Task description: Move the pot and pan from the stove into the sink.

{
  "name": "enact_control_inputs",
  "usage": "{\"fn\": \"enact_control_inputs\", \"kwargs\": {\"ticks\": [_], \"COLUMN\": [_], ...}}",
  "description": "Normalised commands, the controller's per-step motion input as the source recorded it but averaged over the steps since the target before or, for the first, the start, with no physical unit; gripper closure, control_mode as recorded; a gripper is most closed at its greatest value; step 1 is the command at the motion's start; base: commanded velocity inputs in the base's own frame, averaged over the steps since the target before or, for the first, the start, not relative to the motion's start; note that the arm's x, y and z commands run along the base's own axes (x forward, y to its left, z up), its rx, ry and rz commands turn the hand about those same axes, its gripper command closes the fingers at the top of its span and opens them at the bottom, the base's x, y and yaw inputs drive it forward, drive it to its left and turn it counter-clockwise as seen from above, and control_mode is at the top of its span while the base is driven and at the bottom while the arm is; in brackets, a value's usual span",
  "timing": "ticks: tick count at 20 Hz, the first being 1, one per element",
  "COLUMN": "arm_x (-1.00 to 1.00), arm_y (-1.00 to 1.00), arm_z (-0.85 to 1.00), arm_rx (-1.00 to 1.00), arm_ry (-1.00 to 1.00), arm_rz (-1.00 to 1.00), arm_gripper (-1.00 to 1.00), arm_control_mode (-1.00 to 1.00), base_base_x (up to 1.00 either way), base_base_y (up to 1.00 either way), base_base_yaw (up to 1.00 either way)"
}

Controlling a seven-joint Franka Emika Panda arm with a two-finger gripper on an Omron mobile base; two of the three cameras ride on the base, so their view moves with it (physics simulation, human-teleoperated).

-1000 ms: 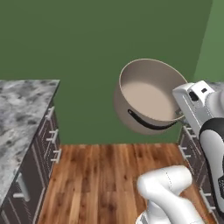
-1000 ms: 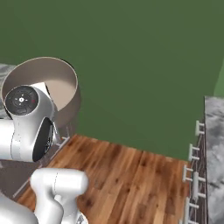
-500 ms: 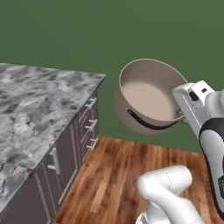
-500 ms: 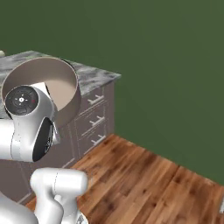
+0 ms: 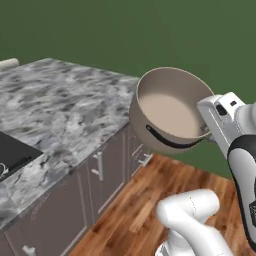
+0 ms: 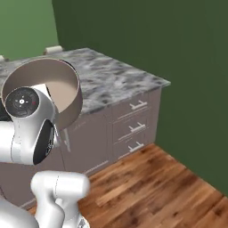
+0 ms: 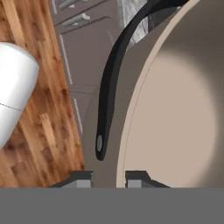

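My gripper (image 7: 109,179) is shut on the rim of the beige pot (image 5: 170,110), one fingertip (image 7: 83,179) outside the wall and the other inside. The pot hangs tilted in the air off the counter's end, over the wood floor, its pale inside facing the left base camera. A dark curved side handle (image 7: 111,83) runs up its outer wall. From the right base view the pot (image 6: 49,84) sits behind my hand. A flat black patch (image 5: 12,152) set into the counter shows at the left edge; I cannot tell whether it is the stove or the sink. The pan is not plainly in view.
A grey marbled counter (image 5: 65,110) (image 6: 116,80) runs to the left, with greyish-taupe cabinet doors and drawers (image 6: 133,129) below. A small pale object (image 5: 7,63) lies at its far back. Dark green walls stand behind. Wood floor (image 6: 156,187) spreads to the right.
The whole picture has shifted, so the base has moved: the counter now takes up much more of both views. The pot stays in the gripper at the same tilt.
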Motion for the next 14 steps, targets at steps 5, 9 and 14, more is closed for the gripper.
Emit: {"fn": "enact_control_inputs", "kwargs": {"ticks": [5,9,14], "arm_x": [0.0,0.0,0.0], "arm_y": [0.0,0.0,0.0], "arm_z": [0.0,0.0,0.0], "arm_rx": [0.0,0.0,0.0], "arm_ry": [0.0,0.0,0.0], "arm_rz": [0.0,0.0,0.0], "arm_gripper": [1.0,1.0,1.0], "arm_control_mode": [1.0,1.0,1.0], "base_base_x": [-0.04,-0.04,-0.04], "base_base_y": [0.0,0.0,0.0], "base_base_yaw": [0.5,0.5,0.5]}}
